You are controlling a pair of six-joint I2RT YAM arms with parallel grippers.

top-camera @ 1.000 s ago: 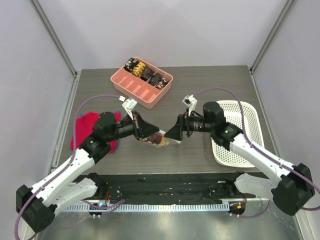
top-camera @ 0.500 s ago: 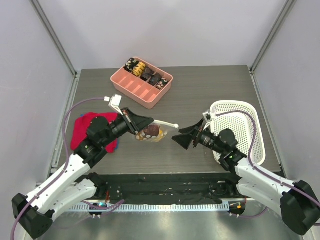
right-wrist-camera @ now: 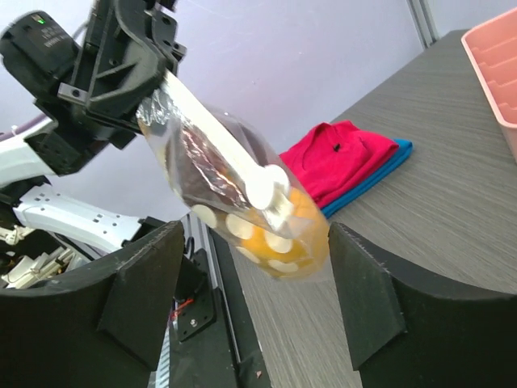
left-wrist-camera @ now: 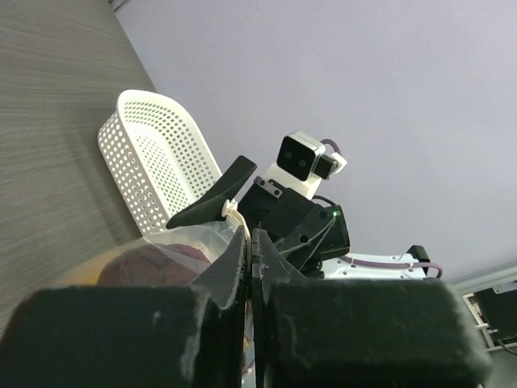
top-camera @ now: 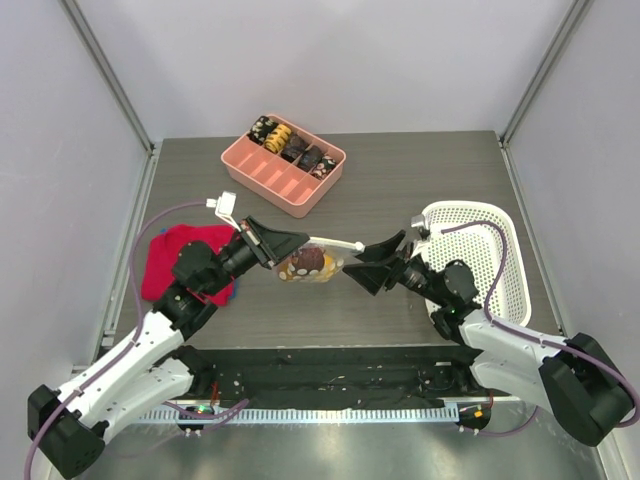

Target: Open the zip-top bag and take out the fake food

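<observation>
My left gripper (top-camera: 290,243) is shut on the edge of the clear zip-top bag (top-camera: 310,262) and holds it above the table. The bag's white zip strip (top-camera: 335,242) sticks out to the right. Inside are the fake food pieces: an orange one (right-wrist-camera: 295,234) and a dark red-purple one (right-wrist-camera: 206,162). My right gripper (top-camera: 368,262) is open, its jaws on either side of the bag's free end, not touching it. In the left wrist view the shut fingers (left-wrist-camera: 250,267) pinch the plastic (left-wrist-camera: 186,242).
A pink divided tray (top-camera: 284,165) with dark and yellow-striped pieces stands at the back. A white perforated basket (top-camera: 485,265) is on the right. A red cloth (top-camera: 180,255) on a blue one lies at the left.
My left gripper lifted the bag a little higher. My right gripper has turned and is still open at the bag's free end.
</observation>
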